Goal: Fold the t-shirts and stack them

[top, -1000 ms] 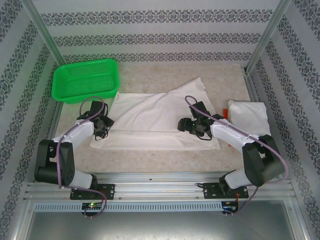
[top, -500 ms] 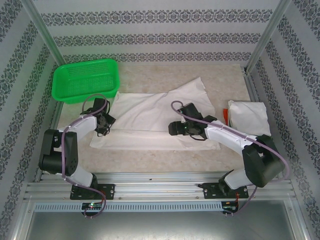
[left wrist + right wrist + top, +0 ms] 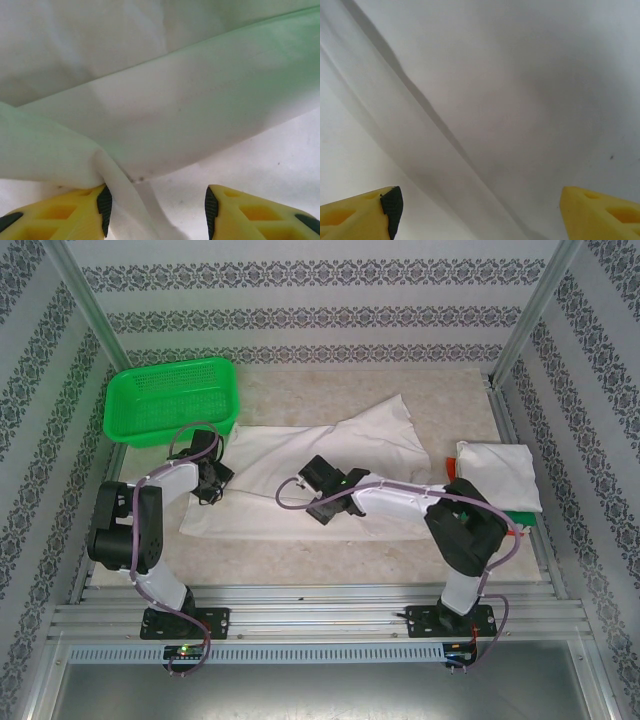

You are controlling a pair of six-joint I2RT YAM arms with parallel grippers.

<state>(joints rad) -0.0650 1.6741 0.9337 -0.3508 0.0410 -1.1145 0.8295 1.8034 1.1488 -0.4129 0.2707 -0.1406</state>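
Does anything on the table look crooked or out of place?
The spread white t-shirt lies askew: one flap juts out toward the far right, leaving an uneven outline. The folded stack at the right edge looks tidy.

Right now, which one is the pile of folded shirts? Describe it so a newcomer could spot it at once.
Start at the green basket in the table's far left corner, then look across to the right edge. The folded stack lies there, a compact white rectangle. Unlike the big white shirt spread mid-table, it shows green and red edges at its near side.
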